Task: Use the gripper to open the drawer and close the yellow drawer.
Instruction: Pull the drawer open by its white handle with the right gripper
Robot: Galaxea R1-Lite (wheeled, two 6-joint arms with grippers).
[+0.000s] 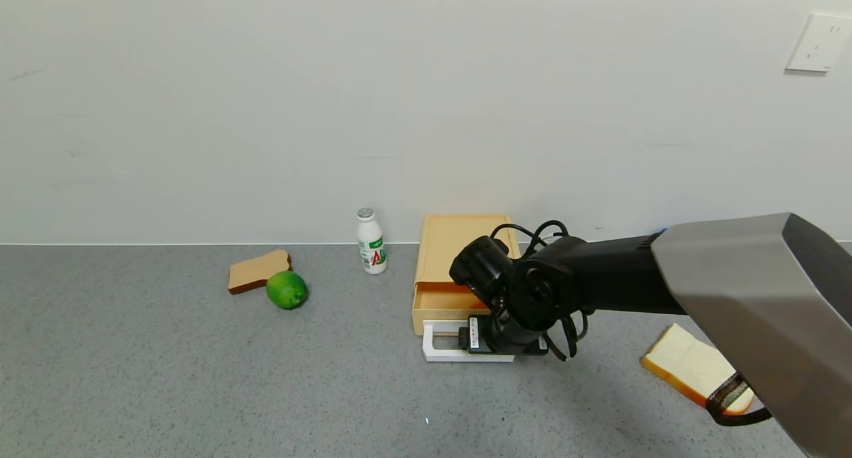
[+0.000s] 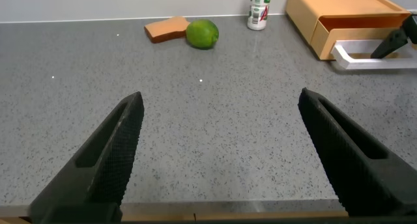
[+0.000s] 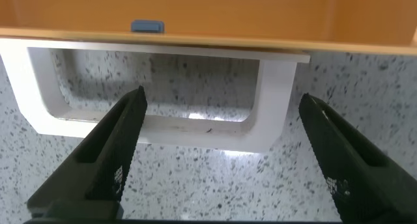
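Just right claw [image 1: 492, 345] over handle [image 1: 439, 348]

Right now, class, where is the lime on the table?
In the head view, the lime lies left of the drawer, touching the brown bread slice, with the bottle to its right.

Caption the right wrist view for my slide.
Open right gripper poised over the yellow drawer's white loop handle.
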